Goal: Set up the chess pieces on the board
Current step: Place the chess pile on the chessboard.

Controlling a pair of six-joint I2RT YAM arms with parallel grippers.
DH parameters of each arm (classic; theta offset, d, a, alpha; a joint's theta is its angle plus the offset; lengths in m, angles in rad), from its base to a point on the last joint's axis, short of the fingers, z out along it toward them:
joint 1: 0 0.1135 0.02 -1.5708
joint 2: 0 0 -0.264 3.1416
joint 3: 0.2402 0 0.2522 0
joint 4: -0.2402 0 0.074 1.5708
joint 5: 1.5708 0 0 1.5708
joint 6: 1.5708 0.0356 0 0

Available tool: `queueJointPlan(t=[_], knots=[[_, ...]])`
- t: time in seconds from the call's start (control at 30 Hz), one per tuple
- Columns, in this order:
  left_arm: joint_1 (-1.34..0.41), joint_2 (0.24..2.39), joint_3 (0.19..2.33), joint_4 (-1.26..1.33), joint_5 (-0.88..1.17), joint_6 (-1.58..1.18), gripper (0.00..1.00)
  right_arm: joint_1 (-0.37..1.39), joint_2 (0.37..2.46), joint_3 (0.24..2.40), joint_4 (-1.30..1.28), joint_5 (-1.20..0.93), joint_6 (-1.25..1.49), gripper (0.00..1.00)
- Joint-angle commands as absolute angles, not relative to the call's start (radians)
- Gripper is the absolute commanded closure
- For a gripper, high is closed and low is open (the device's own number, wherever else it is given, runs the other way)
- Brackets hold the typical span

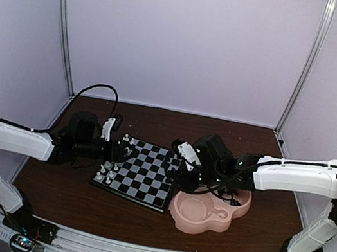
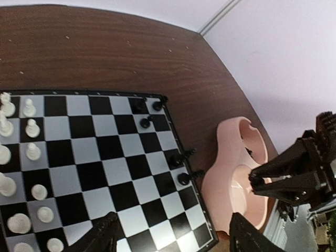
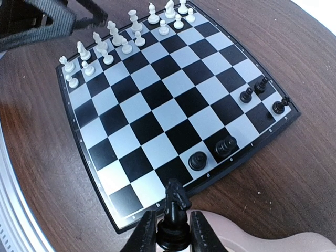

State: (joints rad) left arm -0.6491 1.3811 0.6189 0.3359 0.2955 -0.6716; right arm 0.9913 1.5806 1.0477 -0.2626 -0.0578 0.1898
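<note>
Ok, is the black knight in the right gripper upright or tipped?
Tipped: in the right wrist view the black knight lies on its side, head towards the board, pinched between the right gripper's fingers.

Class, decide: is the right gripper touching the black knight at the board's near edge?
Touching. The right wrist view shows the black knight clamped at its base between both fingers of the right gripper, with no gap on either side.

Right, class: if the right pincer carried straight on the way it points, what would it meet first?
Most likely the board, at an empty square along its nearest edge, with the black knight held by the right pincer touching down first. Depth is hard to judge.
</note>
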Motion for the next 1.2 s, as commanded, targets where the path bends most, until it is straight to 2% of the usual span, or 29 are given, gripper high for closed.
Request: queueJointPlan(t=[0.0,0.23,0.5,0.67,0.87,0.97,1.17], knots=[[-0.652,1.407,0.631,0.478,0.5,-0.767,0.27,1.0,1.642,1.124,-0.187,-0.081,0.166,0.77],[-0.652,1.388,0.637,0.432,0.484,-0.76,0.27,1.018,1.792,1.241,-0.177,-0.081,0.15,0.78],[-0.652,1.185,0.529,0.337,0.176,-0.723,0.22,1.062,1.969,1.428,-0.249,-0.007,0.14,0.78],[-0.652,1.096,0.49,0.3,0.057,-0.716,0.19,1.075,2.072,1.524,-0.307,0.083,0.137,0.77],[-0.652,1.078,0.484,0.3,0.042,-0.693,0.19,1.079,2.155,1.584,-0.326,0.064,0.133,0.73],[-0.652,1.085,0.485,0.302,0.044,-0.693,0.19,1.084,2.168,1.593,-0.325,0.063,0.132,0.64],[-0.652,1.093,0.492,0.299,0.046,-0.691,0.19,1.086,2.189,1.61,-0.333,0.045,0.134,0.62]])
